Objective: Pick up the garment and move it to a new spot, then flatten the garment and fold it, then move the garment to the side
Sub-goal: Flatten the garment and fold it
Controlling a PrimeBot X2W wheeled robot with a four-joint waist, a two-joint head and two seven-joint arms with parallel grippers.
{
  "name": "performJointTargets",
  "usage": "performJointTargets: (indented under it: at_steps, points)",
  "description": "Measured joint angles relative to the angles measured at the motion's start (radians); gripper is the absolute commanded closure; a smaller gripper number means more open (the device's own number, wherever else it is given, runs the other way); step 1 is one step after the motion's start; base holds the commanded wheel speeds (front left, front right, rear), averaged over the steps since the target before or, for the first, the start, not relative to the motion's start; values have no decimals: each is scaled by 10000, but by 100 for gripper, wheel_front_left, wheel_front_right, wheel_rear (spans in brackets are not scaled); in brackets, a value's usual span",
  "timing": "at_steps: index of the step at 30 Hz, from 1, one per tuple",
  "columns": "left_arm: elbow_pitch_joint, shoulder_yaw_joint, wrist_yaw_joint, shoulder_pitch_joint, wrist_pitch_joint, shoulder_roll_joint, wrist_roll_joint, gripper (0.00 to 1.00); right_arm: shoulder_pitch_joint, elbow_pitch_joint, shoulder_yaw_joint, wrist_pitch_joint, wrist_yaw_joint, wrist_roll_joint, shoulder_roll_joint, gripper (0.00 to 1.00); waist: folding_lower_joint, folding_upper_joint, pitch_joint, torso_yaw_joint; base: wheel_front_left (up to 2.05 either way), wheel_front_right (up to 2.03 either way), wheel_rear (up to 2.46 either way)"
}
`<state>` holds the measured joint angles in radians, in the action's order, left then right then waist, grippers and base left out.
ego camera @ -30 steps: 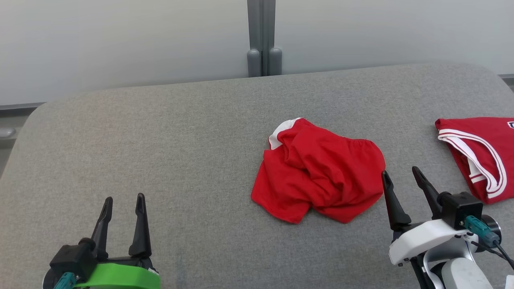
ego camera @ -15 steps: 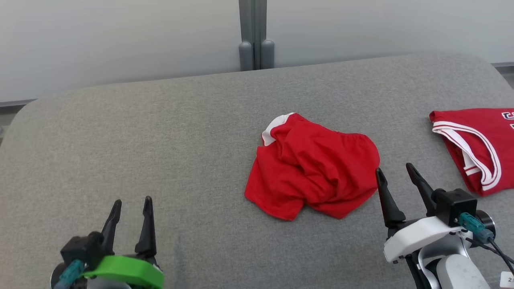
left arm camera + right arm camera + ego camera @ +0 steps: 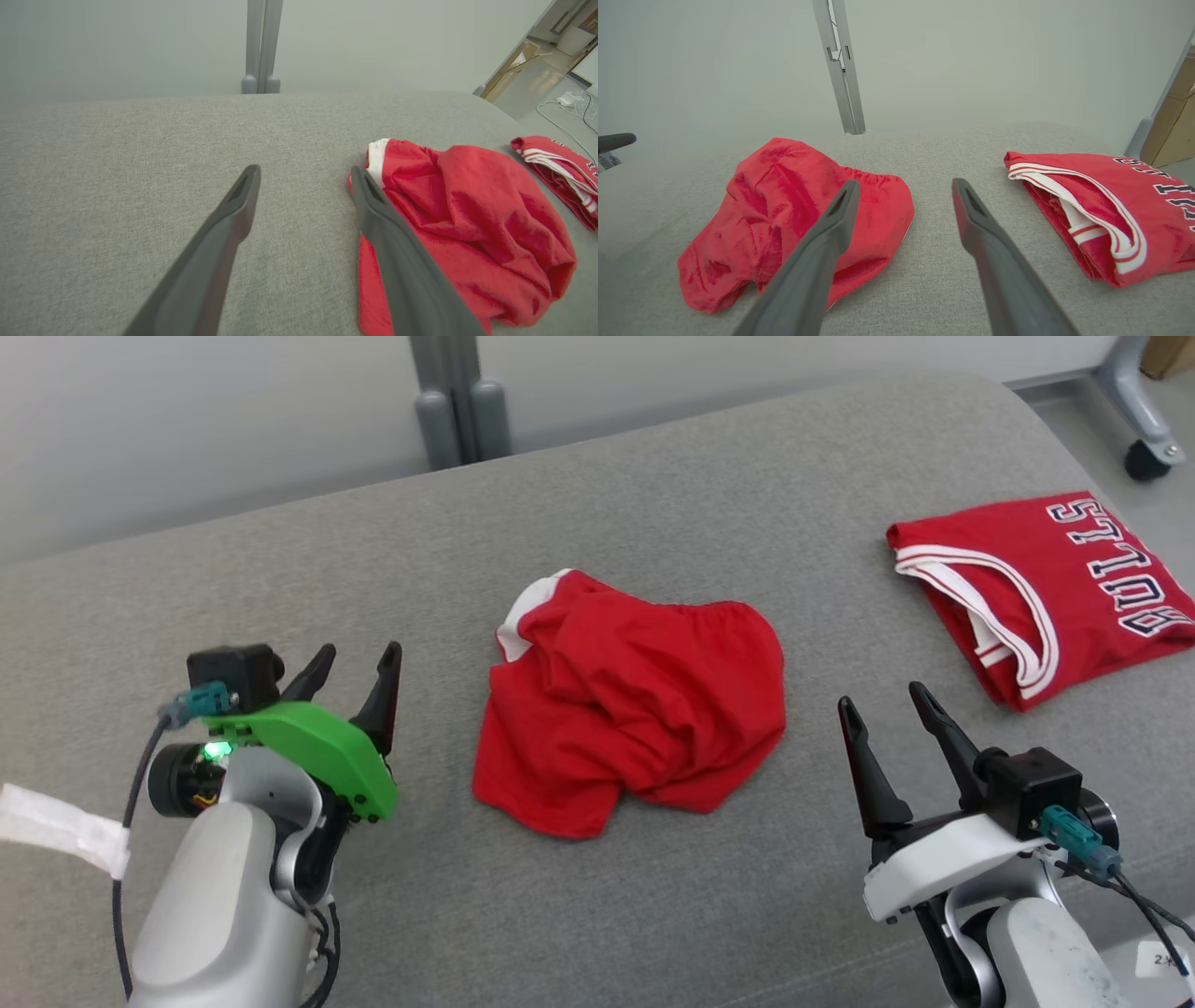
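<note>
Lying crumpled, garment [image 3: 635, 709]: long axis approx L-R, white corner [image 3: 525, 613] twd far-left

The crumpled red garment [image 3: 630, 719] lies between the spread left pincer [image 3: 361, 651] and spread right pincer [image 3: 880, 695].

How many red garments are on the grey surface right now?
2. One crumpled red garment at the middle of the grey surface; folded red Bulls jersey near its right edge. Anything beneath them would be hidden.
</note>
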<state>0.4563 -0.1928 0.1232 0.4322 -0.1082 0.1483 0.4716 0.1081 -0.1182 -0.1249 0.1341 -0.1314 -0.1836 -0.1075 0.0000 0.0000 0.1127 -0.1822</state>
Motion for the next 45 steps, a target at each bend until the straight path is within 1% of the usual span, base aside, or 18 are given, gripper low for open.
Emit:
performJointTargets:
  at_steps: [1, 2, 8, 13, 18, 22, 23, 24, 27, 31, 36, 39, 41, 45]
  points:
    - [251, -38, 6, 284, -144, 13, 115, 0, 58, -23, -29, 40, 0, -4, 0, 0, 0, 0, 69, -171, 0, 0, 0]
    - [727, -96, 12, 758, -385, 23, 305, 0, 150, -59, -94, 100, 0, -12, 27, 0, 0, 0, 211, -508, 0, 0, 0]
    - [2044, -301, 40, 1932, -957, -15, 675, 0, 286, -244, -159, 330, 0, -59, 92, 0, 0, 0, 666, -1416, 0, 0, 0]
    - [2901, -362, 23, 2718, -1149, -8, 744, 0, 448, -412, -267, 500, 0, -88, 159, 0, 0, 0, 1056, -2067, 0, 0, 0]
    - [3898, -428, -318, 3150, -1632, 50, 713, 0, 628, -573, -370, 627, 0, -151, 188, 0, 1, 0, 1422, -2625, 0, 0, 0]
    - [4491, -589, -602, 3432, -1985, 73, 570, 0, 650, -656, -383, 673, 0, -157, 188, 0, 1, 0, 1644, -2924, 0, 0, 0]
    - [4562, -621, -616, 3471, -2034, 71, 556, 73, 663, -667, -382, 675, 0, -159, 186, 0, 1, 0, 1677, -2964, 0, 0, 0]
    - [4581, -656, -598, 3523, -2011, 35, 556, 100, 667, -681, -362, 702, 0, -159, 182, 0, 1, 0, 1713, -2999, 0, 0, 0]
    - [4495, -802, -395, 3607, -1476, -96, 539, 100, 663, -698, -228, 708, 0, -157, 176, 0, 1, 0, 1744, -2958, 0, 0, 0]
    - [3774, -1120, -132, 4095, 196, -378, 288, 100, 668, -706, -211, 704, 0, -140, 157, 0, 1, 0, 1683, -2716, 0, 0, 0]
    - [2575, -1954, 36, 4800, 1912, -723, 341, 100, 686, -700, -236, 654, 0, -84, 142, 0, 1, 0, 1503, -2313, 0, 0, 0]
    - [1488, -2617, 42, 5166, 2654, -840, 1037, 100, 688, -692, -242, 608, 0, -79, 138, 0, 1, 0, 1361, -2096, 0, 0, 0]
    - [675, -3106, 42, 5363, 3022, -888, 1708, 100, 687, -688, -211, 594, 0, -77, 132, 0, 1, 0, 1264, -1961, 0, 0, 0]
    - [-957, -3898, 46, 5603, 3490, -922, 2867, 100, 640, -654, -128, 516, 0, -50, 104, 0, 1, 0, 1073, -1661, 0, 0, 0]
